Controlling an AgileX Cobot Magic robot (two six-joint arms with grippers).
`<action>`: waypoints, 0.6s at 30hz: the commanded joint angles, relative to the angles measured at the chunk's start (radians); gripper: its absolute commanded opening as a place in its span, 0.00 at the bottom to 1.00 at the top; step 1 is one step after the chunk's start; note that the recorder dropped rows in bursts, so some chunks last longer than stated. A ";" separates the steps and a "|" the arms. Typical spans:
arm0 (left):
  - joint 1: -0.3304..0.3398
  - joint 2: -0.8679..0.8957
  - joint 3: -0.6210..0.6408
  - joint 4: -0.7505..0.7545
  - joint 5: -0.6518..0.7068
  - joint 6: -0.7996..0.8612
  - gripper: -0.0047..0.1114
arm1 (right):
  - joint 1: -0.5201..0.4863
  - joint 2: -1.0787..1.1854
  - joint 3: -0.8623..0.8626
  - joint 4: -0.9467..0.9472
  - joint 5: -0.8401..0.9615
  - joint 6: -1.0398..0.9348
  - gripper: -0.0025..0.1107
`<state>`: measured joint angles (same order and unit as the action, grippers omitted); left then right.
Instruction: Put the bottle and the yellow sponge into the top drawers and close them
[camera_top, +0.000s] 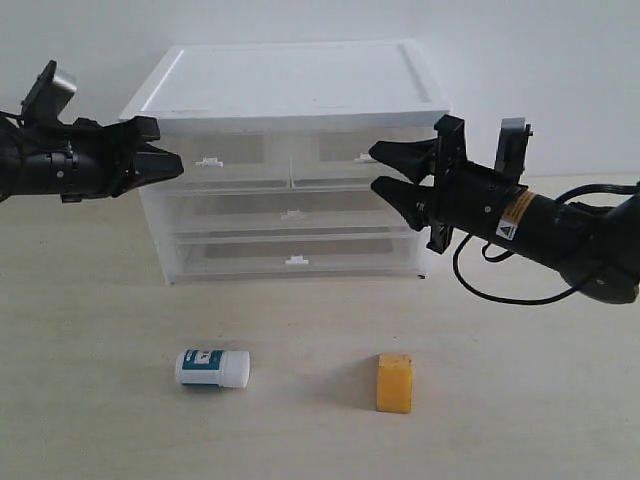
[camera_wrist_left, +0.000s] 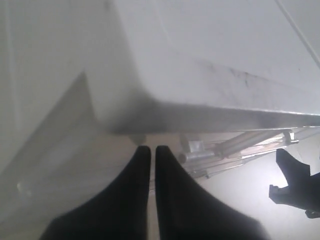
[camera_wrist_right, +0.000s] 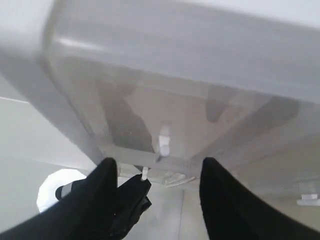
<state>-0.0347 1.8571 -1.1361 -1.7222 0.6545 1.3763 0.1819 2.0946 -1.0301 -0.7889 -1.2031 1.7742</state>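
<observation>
The bottle (camera_top: 212, 367) lies on its side on the table, front left. The yellow sponge (camera_top: 394, 382) stands to its right. Behind them is the white-topped unit (camera_top: 290, 90) with the top drawers, left (camera_top: 222, 163) and right (camera_top: 345, 158), both pushed in. My left gripper (camera_top: 176, 164) is shut, its tips level with the left top drawer, just left of its handle (camera_top: 208, 160). My right gripper (camera_top: 379, 169) is open at the right top drawer, its jaws either side of the clip handle (camera_wrist_right: 163, 139). In the left wrist view the shut gripper (camera_wrist_left: 149, 148) sits under the unit's corner.
Two full-width drawers (camera_top: 292, 235) sit below the top ones, also pushed in. A white wall is behind the unit. The right arm's black cable (camera_top: 500, 295) loops down in the air, clear of the table (camera_top: 300, 440) at right.
</observation>
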 joint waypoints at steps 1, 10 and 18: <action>0.002 0.000 -0.038 -0.022 -0.031 0.010 0.07 | -0.002 0.011 -0.027 -0.008 -0.018 0.013 0.43; 0.002 0.013 -0.057 -0.022 -0.031 0.010 0.07 | 0.002 0.011 -0.029 0.018 -0.018 0.003 0.43; 0.002 0.039 -0.057 -0.022 -0.031 0.010 0.07 | 0.057 0.011 -0.083 0.023 0.027 -0.008 0.43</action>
<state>-0.0365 1.8907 -1.1735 -1.6871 0.6845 1.3780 0.2213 2.1066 -1.0821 -0.7618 -1.1924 1.7807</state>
